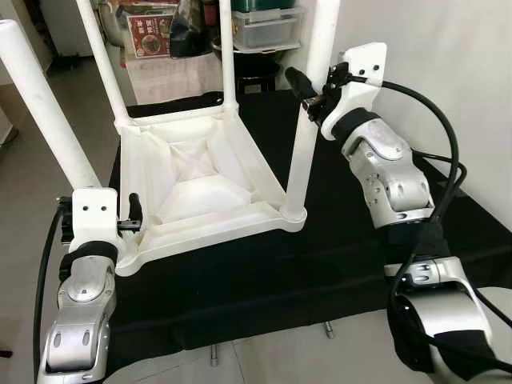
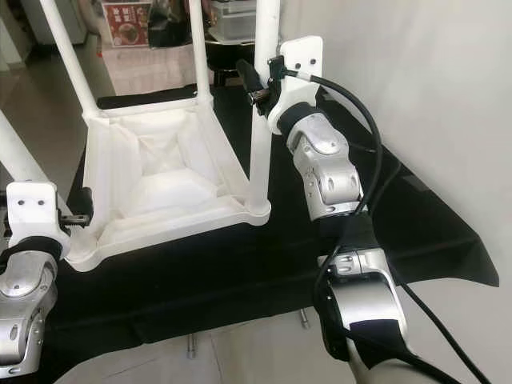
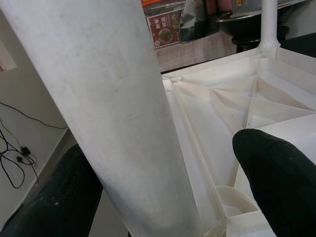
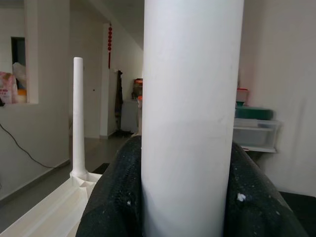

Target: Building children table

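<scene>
On my left, the left gripper (image 1: 132,218) has its 2 fingers spread around the near-left leg (image 1: 44,112), not pinching it. The children's table (image 1: 200,184) lies upside down on the black-covered desk (image 1: 320,264), 4 legs pointing up. On my right, the right gripper (image 1: 308,92) is clamped on the near-right leg (image 1: 308,136), fingers hugging both sides.
</scene>
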Tool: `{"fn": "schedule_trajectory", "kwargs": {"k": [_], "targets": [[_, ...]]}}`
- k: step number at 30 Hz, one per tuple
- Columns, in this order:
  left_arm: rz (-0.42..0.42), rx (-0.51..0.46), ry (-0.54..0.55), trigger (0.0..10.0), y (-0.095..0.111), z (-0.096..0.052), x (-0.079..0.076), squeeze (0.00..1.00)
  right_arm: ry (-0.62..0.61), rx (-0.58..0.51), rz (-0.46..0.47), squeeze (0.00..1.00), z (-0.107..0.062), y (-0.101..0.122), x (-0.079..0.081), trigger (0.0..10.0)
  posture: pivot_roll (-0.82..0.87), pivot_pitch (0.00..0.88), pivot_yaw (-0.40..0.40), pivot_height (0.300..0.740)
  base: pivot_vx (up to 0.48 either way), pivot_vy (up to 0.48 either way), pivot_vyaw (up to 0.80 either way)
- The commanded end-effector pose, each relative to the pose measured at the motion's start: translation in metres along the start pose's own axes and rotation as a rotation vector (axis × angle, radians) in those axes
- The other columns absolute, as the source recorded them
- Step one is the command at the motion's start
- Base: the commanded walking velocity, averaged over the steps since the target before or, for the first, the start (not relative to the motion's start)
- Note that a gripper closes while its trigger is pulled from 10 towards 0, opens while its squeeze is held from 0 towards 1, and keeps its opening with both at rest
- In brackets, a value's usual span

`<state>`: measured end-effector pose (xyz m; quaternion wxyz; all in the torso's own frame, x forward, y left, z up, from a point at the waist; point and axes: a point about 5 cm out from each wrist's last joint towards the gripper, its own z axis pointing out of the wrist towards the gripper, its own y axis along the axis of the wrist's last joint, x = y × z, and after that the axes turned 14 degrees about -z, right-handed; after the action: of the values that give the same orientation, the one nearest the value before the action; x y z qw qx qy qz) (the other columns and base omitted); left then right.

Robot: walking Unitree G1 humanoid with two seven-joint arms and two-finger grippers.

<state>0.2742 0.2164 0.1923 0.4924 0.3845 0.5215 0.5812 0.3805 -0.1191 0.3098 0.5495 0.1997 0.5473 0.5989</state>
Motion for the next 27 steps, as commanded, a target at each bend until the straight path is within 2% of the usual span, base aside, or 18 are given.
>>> {"fn": "schedule_trajectory", "kwargs": {"k": [1, 21, 22, 23, 24, 25, 27], "targets": [[0.022, -0.015, -0.017, 10.0, 0.004, -0.001, -0.001, 0.00, 0.207, 0.274, 0.022, 0.00, -0.008, -0.059, 0.040, 10.0, 0.00, 0.187, -0.046, 0.740, 0.000, 0.000, 0.00], [0.022, -0.015, -0.017, 10.0, 0.004, -0.001, -0.001, 0.00, 0.207, 0.274, 0.022, 0.00, -0.008, -0.059, 0.040, 10.0, 0.00, 0.187, -0.046, 0.740, 0.000, 0.000, 0.00], [0.006, 0.006, -0.007, 10.0, -0.002, -0.002, -0.001, 0.00, 0.214, 0.279, 0.031, 0.00, -0.011, -0.061, 0.043, 10.0, -0.01, 0.000, 0.000, 0.740, 0.000, 0.000, 0.00], [0.006, 0.006, -0.007, 10.0, -0.002, -0.002, -0.001, 0.00, 0.214, 0.279, 0.031, 0.00, -0.011, -0.061, 0.043, 10.0, -0.01, 0.000, 0.000, 0.740, 0.000, 0.000, 0.00], [0.035, -0.007, 0.002, 10.0, 0.001, -0.001, 0.006, 0.00, 0.222, 0.242, 0.080, 1.00, -0.019, -0.061, 0.052, 10.0, 0.01, 0.000, 0.000, 0.740, 0.000, 0.000, 0.00], [0.035, -0.007, 0.002, 10.0, 0.001, -0.001, 0.006, 0.00, 0.222, 0.242, 0.080, 1.00, -0.019, -0.061, 0.052, 10.0, 0.01, 0.000, 0.000, 0.740, 0.000, 0.000, 0.00], [0.079, -0.031, 0.012, 10.0, 0.007, 0.001, 0.015, 0.00, 0.231, 0.193, 0.141, 1.00, -0.029, -0.059, 0.061, 10.0, 0.02, 0.000, 0.000, 0.740, 0.000, 0.000, 0.00]]}}
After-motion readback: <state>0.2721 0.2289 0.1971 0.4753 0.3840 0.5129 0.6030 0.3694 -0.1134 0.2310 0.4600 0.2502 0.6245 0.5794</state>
